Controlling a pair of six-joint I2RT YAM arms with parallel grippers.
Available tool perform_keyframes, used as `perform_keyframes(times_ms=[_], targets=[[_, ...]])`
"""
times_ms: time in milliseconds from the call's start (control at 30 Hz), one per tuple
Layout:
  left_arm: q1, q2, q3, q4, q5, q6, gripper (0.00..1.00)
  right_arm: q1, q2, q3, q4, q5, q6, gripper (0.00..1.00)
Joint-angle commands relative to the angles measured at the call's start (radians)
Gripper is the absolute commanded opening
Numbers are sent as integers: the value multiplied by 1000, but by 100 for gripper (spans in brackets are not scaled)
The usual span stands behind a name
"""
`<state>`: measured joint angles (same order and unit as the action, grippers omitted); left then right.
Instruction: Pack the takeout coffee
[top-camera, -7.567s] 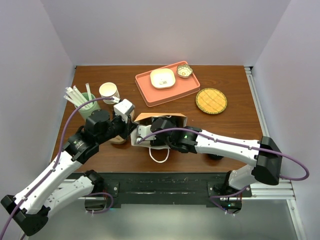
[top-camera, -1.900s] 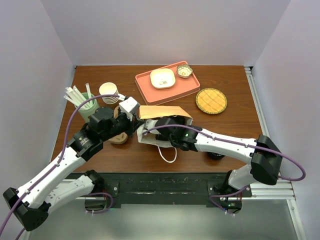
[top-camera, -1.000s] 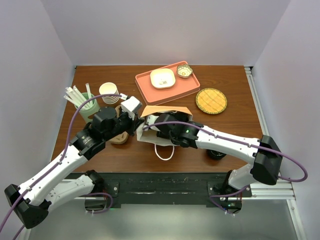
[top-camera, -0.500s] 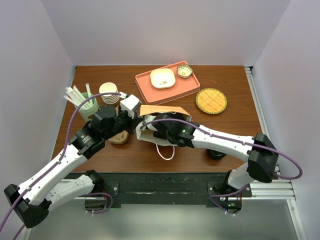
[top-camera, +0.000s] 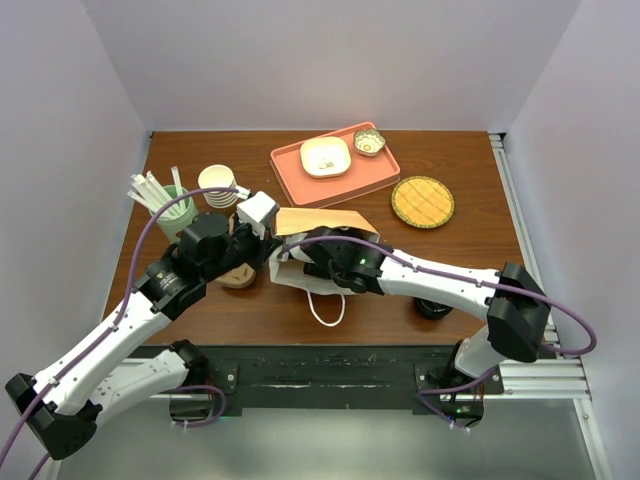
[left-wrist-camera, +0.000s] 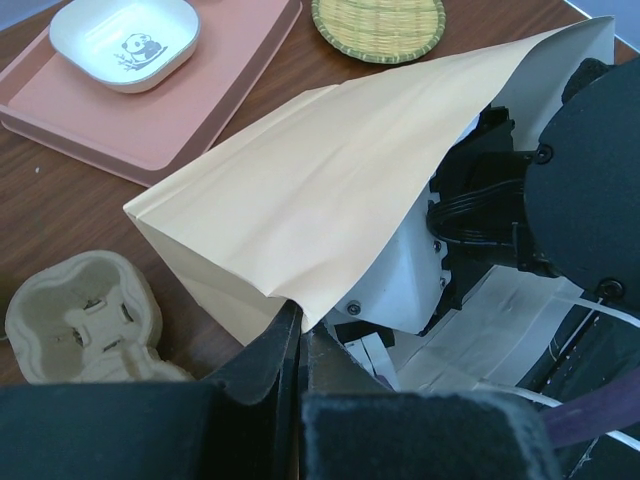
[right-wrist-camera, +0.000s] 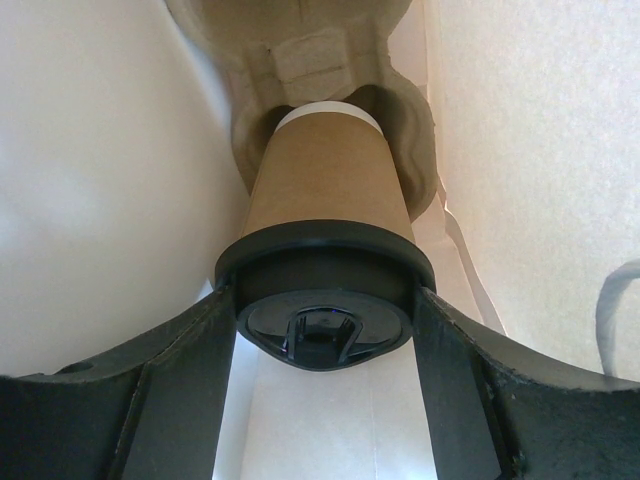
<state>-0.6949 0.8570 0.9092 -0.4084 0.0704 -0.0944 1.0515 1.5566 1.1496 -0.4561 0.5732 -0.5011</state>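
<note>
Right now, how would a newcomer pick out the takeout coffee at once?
Start at the brown paper bag in the middle of the table, whose edge the left hand pinches. Inside it the right hand grips the takeout coffee, base seated in a pulp carrier. It alone is a brown cup with a black lid; the stacked cups by the straws are cream and lidless.

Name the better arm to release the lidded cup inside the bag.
Right. The right pincer grips the black-lidded brown paper cup inside the brown paper bag; the left pincer pinches the bag's edge.

The takeout coffee (right-wrist-camera: 325, 210) stands in a carrier (right-wrist-camera: 300, 45) inside the bag (left-wrist-camera: 330, 200).
</note>
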Motion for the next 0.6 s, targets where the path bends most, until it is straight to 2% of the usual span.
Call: perform_keyframes(times_ms=[0, 567], targets=[[-15, -16, 30, 102, 146, -48, 0, -15, 31, 24, 85, 1, 6, 34], [-15, -21, -15, 175, 226, -90, 0, -16, 59, 7, 132, 73, 49, 31]])
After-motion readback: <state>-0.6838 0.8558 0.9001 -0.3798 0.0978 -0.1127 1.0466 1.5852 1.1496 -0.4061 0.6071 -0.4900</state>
